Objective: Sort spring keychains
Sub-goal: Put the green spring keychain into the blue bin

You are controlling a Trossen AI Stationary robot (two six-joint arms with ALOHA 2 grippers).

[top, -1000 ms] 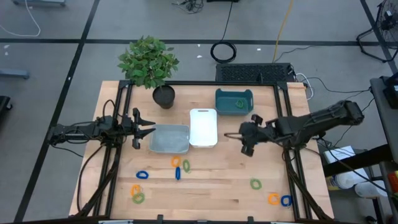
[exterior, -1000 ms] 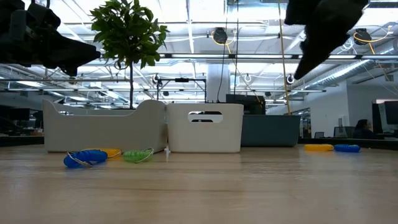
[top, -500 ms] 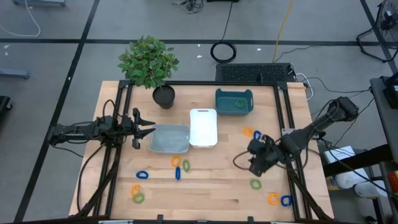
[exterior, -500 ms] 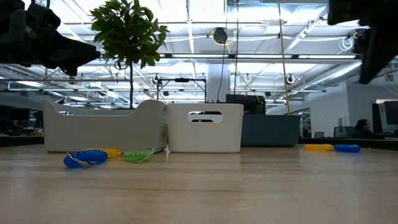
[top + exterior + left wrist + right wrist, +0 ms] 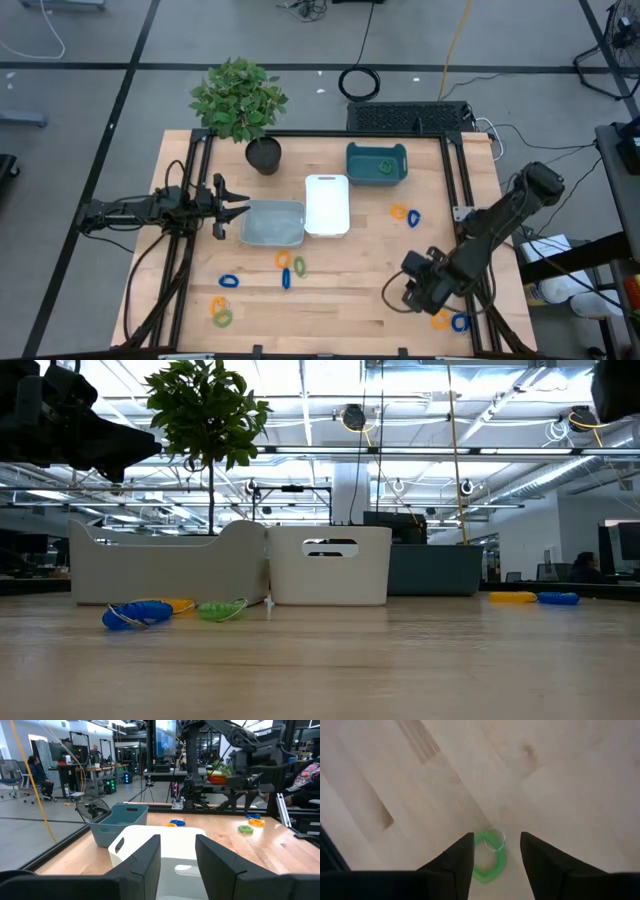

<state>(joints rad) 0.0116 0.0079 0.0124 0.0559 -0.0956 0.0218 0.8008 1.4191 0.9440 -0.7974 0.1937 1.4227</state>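
right gripper (image 5: 495,851), fingers apart, hovers over a green keychain (image 5: 489,856) far from the teal tray (image 5: 377,162); one keychain lies inside that tray, roughly ten remain loose.

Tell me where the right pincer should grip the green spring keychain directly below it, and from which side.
Come straight down from above: the green spring keychain lies flat on the table, so only its coiled rim offers a hold. Close the open right pincer across one side of the loop, away from the small metal ring.
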